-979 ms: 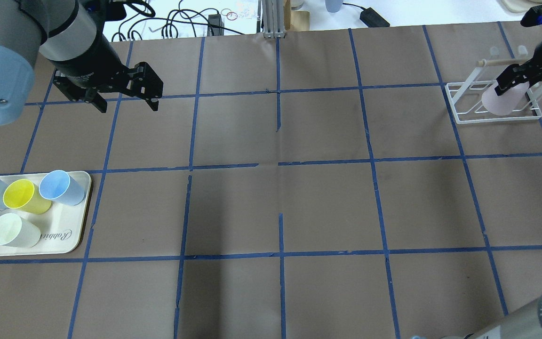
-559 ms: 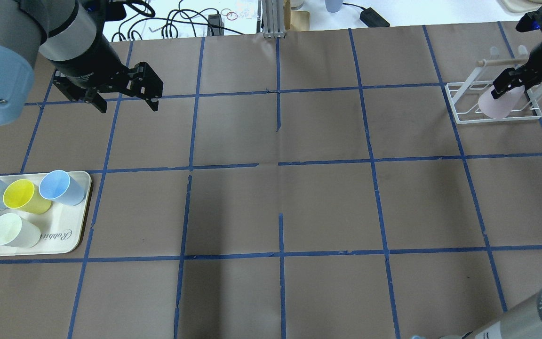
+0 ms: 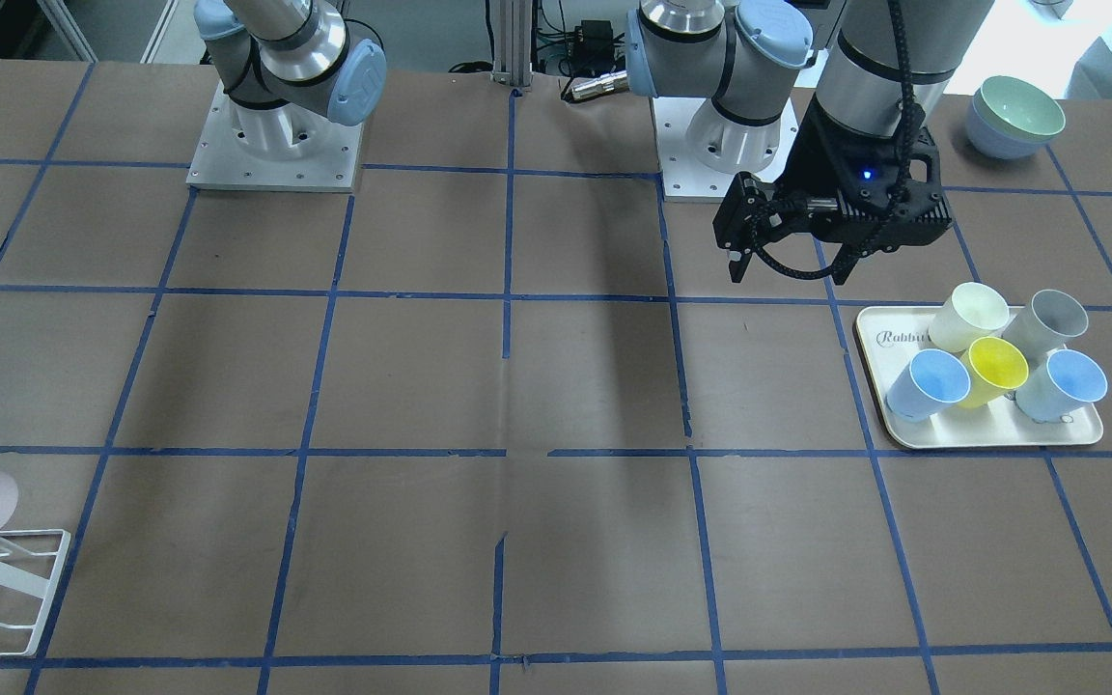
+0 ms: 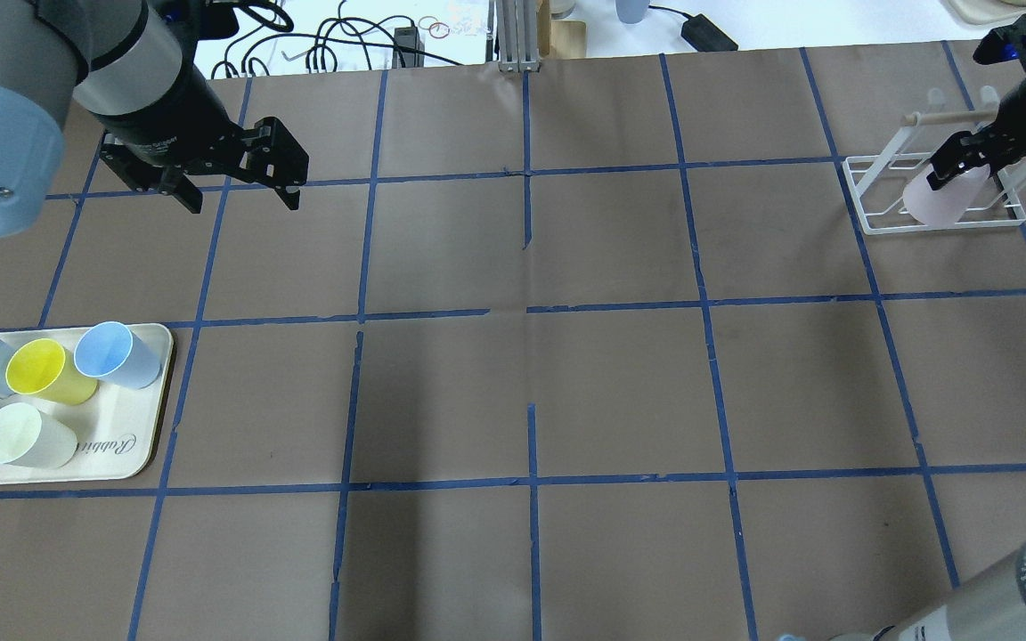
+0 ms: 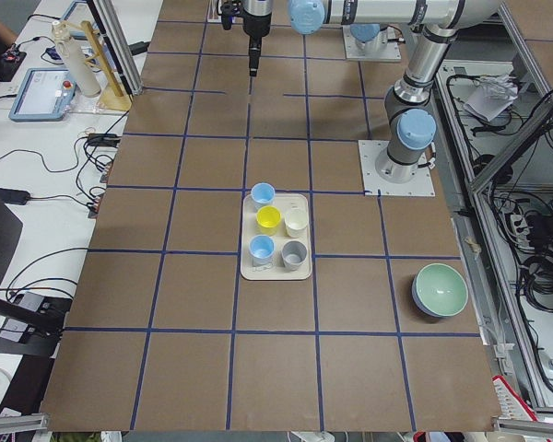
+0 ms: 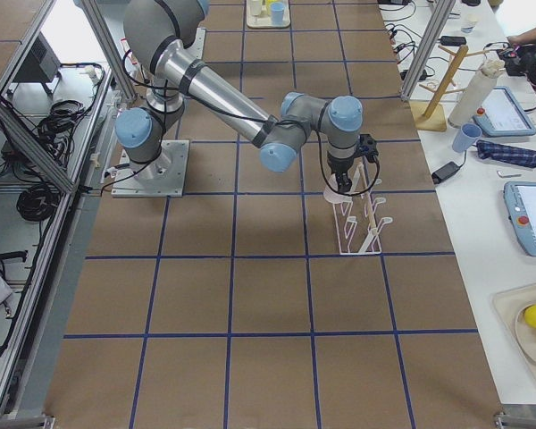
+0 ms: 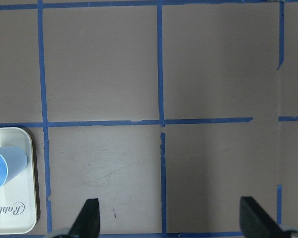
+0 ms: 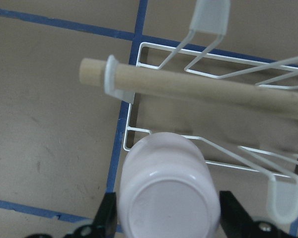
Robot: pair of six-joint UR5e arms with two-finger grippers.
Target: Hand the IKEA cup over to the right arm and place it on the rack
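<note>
Pale pink cup point(image 8: 166, 193), tilted mouth-down, clamped near its base in right gripper point(image 4: 958, 165). Hangs over white wire rack point(image 4: 889, 166), beside wooden bar point(image 8: 198, 89).

Lighting: bright, even, from above. Soft, wide shadows darken the centre of the table point(image 4: 620, 392). Right wrist view: the close cup point(image 8: 169, 198) is slightly blurred.

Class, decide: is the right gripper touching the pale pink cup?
Touching. In the right wrist view, the right gripper clamps the pale pink cup on both sides, with no gap.
</note>
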